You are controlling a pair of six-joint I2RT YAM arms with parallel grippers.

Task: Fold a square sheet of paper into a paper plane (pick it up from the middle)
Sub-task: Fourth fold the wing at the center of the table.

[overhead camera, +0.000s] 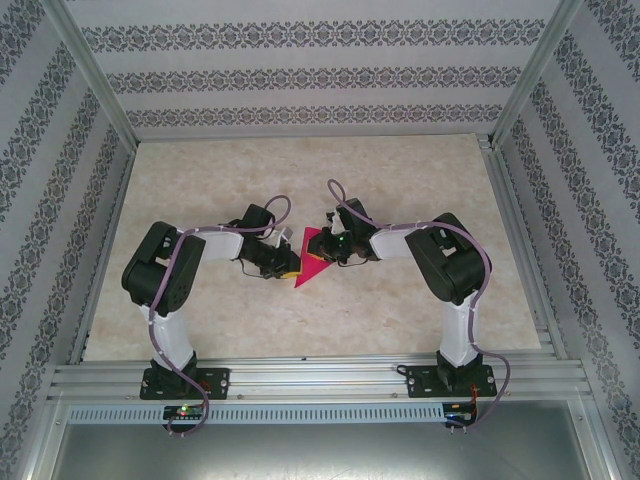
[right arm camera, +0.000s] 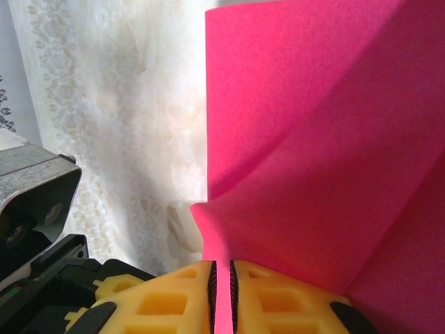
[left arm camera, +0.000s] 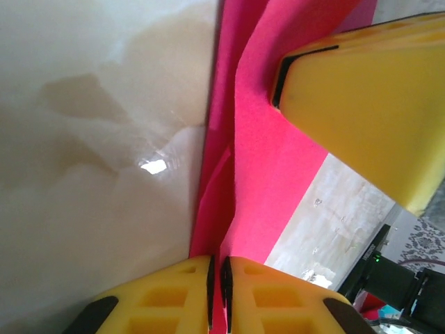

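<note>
Top view: pink sheet is at ctr of the marble-look surface, part-folded into a triangular shape w/ one sharp point aimed toward the arm bases. L gripper is at its L edge and R gripper at its upper R edge. Both arms bend inward, so the two heads face each other across the paper, close together. L wrist view: L fingers are yellow and clenched nearly flush, w/ a thin strip of pink caught in the slit btwn them, so L is grasping the sheet. From there the paper runs away in layers, one fold edge curling over another, its L side along the pale surface. One of R's yellow fingers comes in from upper R, its black pad edge against the pink. Dark part of R arm w/ a small green light sits at lower R. R wrist view: R fingers are clenched on the sheet, pink showing in the narrow gap btwn the ribbed pads. The paper fans out from that grip w/ a crease slanting to upper R and a straight edge on the L against the surface. Grey-and-black hardware at far L there, can't tell which part. Can't tell from above if the sheet's point touches the surface or is lifted. Patterned walls on three sides.
</note>
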